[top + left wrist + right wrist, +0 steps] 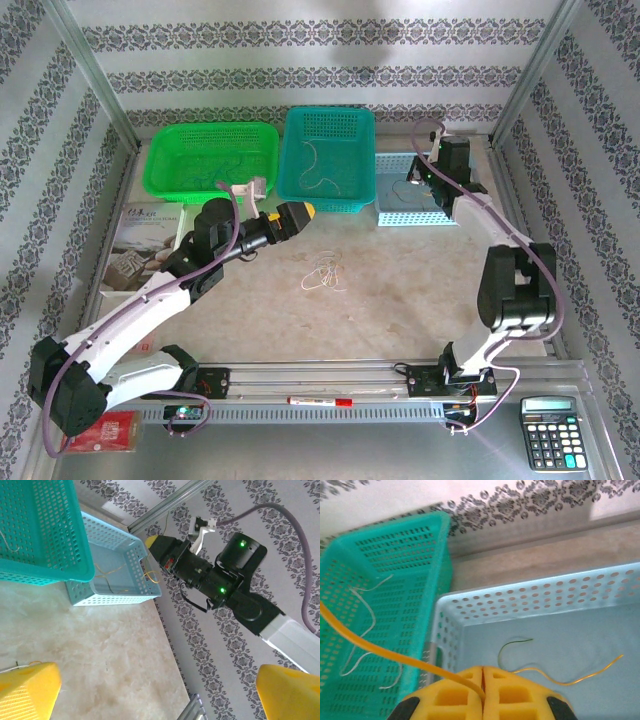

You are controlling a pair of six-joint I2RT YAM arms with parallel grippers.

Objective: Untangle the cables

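A small tangle of pale cables (325, 275) lies on the table in front of the baskets. My left gripper (300, 213) hovers behind and left of it, near the teal basket (330, 120). Its yellow fingers (25, 692) stand wide apart, open, with bare table between them. My right gripper (482, 680) is shut on an orange cable (380, 652) over the light blue basket (535, 597). The cable trails left towards the teal basket. A yellow cable (570, 680) and a green one (512, 645) lie in the blue basket. White cables (365, 615) lie in the teal basket.
A green basket (165, 150) stands left of the teal one, with a thin cable inside. A booklet (140, 245) lies at the left. A red marker (320, 401) sits on the front rail, a calculator (550, 432) at the near right. Patterned walls close in the table.
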